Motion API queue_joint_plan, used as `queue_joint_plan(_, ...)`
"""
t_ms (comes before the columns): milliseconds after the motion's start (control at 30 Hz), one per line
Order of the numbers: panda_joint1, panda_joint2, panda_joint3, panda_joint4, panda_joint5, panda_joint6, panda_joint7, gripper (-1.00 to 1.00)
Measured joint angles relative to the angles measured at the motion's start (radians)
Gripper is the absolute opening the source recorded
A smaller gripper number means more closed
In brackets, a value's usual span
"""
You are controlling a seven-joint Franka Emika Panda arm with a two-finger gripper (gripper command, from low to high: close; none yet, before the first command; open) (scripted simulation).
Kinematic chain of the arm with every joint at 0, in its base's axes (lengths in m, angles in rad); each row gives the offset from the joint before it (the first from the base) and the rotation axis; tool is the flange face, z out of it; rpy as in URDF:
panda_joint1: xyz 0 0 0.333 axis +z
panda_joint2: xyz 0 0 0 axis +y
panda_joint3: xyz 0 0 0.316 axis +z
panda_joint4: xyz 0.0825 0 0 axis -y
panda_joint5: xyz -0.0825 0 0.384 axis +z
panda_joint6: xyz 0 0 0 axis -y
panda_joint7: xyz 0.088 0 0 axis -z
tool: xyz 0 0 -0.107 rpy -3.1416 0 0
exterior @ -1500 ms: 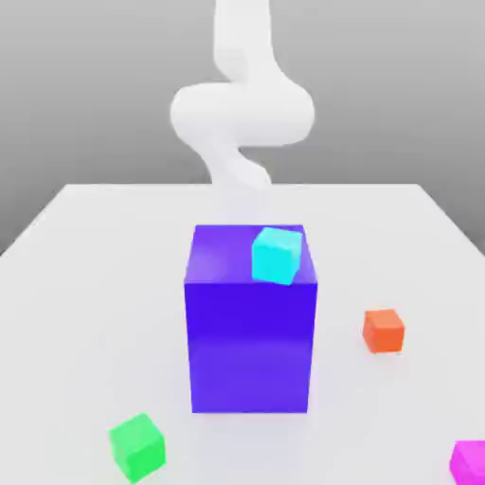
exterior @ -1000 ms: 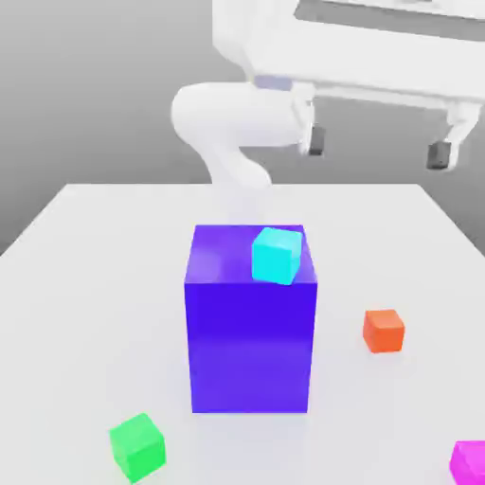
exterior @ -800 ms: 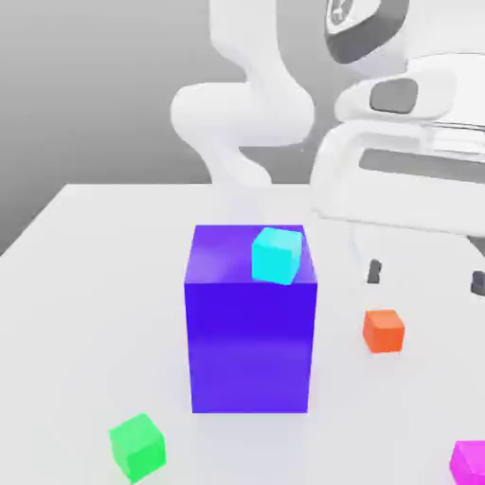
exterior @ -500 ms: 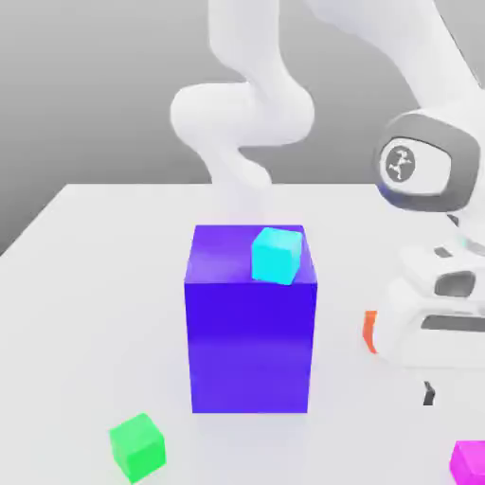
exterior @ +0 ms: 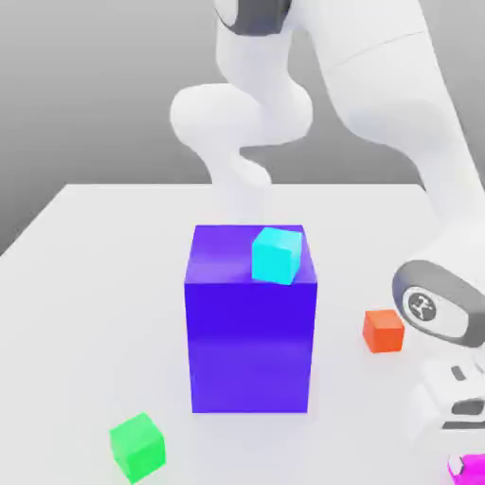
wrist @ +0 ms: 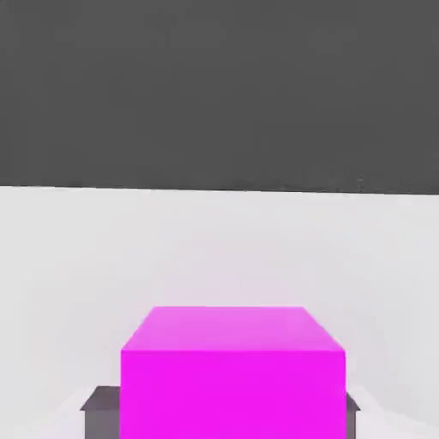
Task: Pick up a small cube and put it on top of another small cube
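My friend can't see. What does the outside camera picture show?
A white robot arm reaches down toward a magenta cube at the exterior view's lower right. A cyan cube sits on a tall blue block; an orange cube and green cube lie nearby.

A small cyan cube [exterior: 277, 255] sits on the tall blue block [exterior: 251, 336] mid-bench (toward its front corner, on the exterior view's right). The small orange cube [exterior: 384, 331] lies to the exterior view's right, the small green cube [exterior: 136, 446] front-left, the small magenta cube [exterior: 471, 470] front-right.
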Motion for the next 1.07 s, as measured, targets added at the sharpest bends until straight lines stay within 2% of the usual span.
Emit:
queue_joint_plan(133,-0.057,-0.126,0.055,-0.039,0.072,-0.086,-0.047,-1.00)
queue_joint_plan(533,-0.412,-0.408,-0.143,-0.316,0.306,-0.055,-0.079,-1.00)
queue_joint_plan(667,-0.513,-0.352,-0.236,-0.358,0.347,0.058,-0.073,-1.00)
queue_joint_plan(700,-0.521,-0.330,-0.247,-0.360,0.348,0.083,-0.070,1.00)
queue_joint_plan(900,-0.525,-0.319,-0.252,-0.360,0.348,0.095,-0.068,1.00)
queue_joint_plan(1067,-0.538,-0.453,-0.244,-0.369,0.374,-0.030,-0.085,1.00)
